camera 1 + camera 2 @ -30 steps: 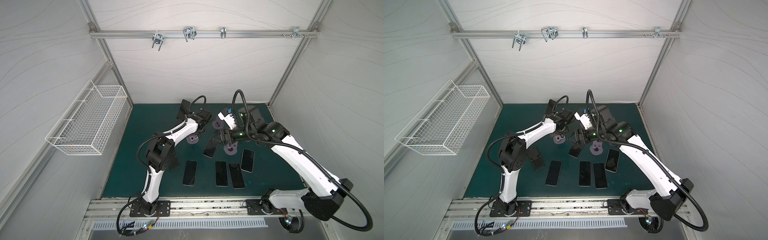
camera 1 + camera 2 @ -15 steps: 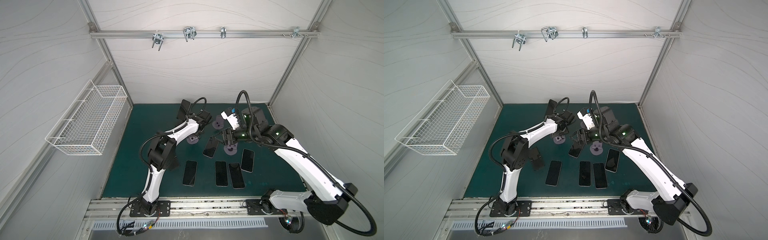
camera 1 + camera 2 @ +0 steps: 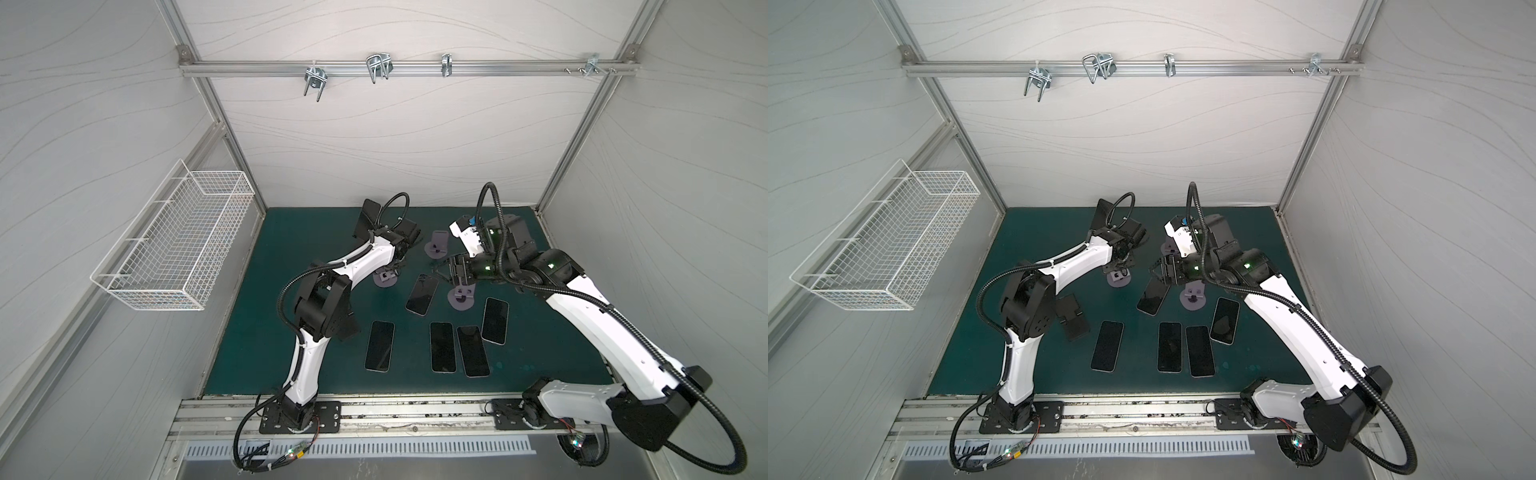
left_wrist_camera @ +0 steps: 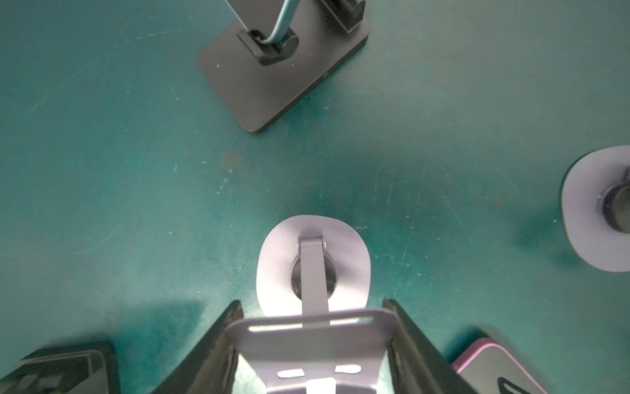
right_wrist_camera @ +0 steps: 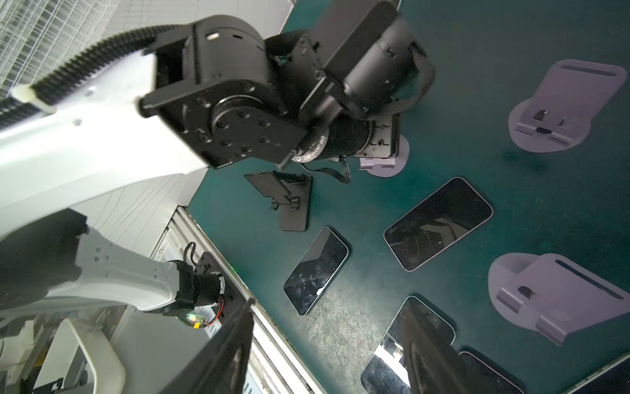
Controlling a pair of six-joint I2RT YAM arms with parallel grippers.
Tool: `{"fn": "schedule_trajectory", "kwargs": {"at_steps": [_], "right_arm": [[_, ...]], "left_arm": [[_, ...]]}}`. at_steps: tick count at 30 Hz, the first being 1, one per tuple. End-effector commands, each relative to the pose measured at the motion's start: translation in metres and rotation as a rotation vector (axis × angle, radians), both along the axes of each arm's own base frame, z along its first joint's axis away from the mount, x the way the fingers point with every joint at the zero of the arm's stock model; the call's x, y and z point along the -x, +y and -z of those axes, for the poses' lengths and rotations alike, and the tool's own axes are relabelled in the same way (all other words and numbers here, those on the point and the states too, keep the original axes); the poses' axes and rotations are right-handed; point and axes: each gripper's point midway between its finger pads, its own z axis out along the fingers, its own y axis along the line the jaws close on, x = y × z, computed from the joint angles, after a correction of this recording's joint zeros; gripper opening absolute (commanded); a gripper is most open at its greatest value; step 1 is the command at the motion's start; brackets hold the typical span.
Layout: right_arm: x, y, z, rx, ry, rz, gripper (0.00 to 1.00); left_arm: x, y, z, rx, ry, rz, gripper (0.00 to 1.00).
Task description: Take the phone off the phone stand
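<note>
Clamped tight: the left gripper (image 4: 312, 305) has the lilac phone stand (image 4: 312, 337), fingers (image 4: 211, 348) pressed on both side edges of its back plate. The right gripper (image 5: 329, 307) hangs on the far side of that stand from the left arm, jaws parted, nothing between them.

Room to move? There's bare green mat (image 4: 119, 170) all round the stand's oval foot. The black stand (image 4: 283, 78), toward the back wall from it, is well apart. A lilac stand (image 3: 437, 245) back there sits clear too.

And there's the phone (image 3: 422, 294). It's off the phone stand and flat on the mat near it, slantwise, between it and another lilac stand (image 3: 461, 299). Dark glossy screen up, pale pinkish rim, rounded corners, and a mesh-like reflection on the glass in the right wrist view.

Farther from the phone stand, toward the arm bases, four more phones (image 3: 442, 347) lie flat. The mat's front edge runs just beyond them.
</note>
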Motion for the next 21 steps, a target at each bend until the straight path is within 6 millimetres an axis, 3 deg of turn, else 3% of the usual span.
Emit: {"fn": "schedule_trajectory", "kwargs": {"at_steps": [1,9,15,21], "right_arm": [[-0.003,-0.009,-0.012,-0.014,-0.046,0.037,0.69],[-0.008,-0.015,-0.010,-0.004,-0.050,0.054,0.68],[-0.010,-0.011,-0.005,-0.008,-0.039,0.038,0.67],[-0.009,-0.010,-0.004,-0.023,-0.031,0.040,0.66]], "left_arm": [[-0.006,-0.005,-0.001,0.033,-0.012,0.006,0.62],[-0.038,-0.026,-0.021,0.045,-0.104,0.115,0.61],[-0.072,-0.057,-0.052,0.108,-0.221,0.227,0.60],[-0.097,-0.077,-0.063,0.124,-0.280,0.293,0.60]]}}
